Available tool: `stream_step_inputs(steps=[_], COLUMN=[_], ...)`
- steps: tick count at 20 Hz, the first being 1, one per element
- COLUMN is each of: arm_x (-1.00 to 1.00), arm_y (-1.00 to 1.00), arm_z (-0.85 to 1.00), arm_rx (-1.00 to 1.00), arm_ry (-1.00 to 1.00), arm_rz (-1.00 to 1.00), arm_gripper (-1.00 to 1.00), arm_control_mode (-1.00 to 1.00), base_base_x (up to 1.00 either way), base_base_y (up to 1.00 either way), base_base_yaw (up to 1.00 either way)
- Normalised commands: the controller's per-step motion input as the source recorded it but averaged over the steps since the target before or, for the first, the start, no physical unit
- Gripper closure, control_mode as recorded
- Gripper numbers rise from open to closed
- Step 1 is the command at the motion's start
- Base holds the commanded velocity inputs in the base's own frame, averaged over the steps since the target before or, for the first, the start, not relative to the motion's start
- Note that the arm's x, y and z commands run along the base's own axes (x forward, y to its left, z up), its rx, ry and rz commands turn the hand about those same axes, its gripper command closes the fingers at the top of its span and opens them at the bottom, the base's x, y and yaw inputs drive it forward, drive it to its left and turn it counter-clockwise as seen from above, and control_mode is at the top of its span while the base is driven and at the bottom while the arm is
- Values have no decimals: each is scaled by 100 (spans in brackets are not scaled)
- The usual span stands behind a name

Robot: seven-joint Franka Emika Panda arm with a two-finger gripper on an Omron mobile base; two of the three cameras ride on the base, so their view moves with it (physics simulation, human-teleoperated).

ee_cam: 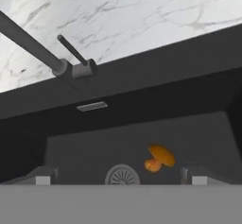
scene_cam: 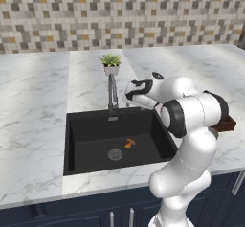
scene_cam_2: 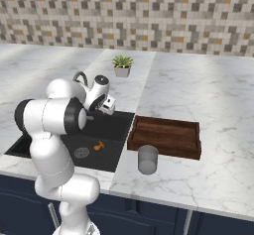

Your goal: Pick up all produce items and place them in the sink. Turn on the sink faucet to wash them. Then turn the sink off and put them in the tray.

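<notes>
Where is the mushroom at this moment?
The mushroom lies on the floor of the sink, just right of the round drain, below the faucet.

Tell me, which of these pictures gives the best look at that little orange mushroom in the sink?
The hand view: the mushroom looks largest there, with cap and stem distinct, beside the round drain. In the left base view the mushroom is a small orange speck on the sink floor; in the right base view likewise.
</notes>
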Motion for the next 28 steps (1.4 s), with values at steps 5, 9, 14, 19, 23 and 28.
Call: stream_step_inputs(steps=[5, 9, 14, 19, 23, 28], arm_x=[24, 29, 21, 18, 21, 26], arm_y=[4, 1, 5, 13, 11, 3], arm_z=[0, 0, 0, 0, 0, -1], arm_rx=[1, 1, 2, 3, 3, 2], arm_ry=[-1, 0, 0, 0, 0, 0], arm_rz=[4, 5, 6, 7, 6, 5], arm_gripper=[-100, -100, -100, -100, -100, -100], arm_control_mode=[-100, -100, -100, -100, -100, -100], base_base_x=[0, 0, 0, 0, 0, 0], base_base_y=[0, 0, 0, 0, 0, 0], base_base_yaw=[0, 0, 0, 0, 0, 0])
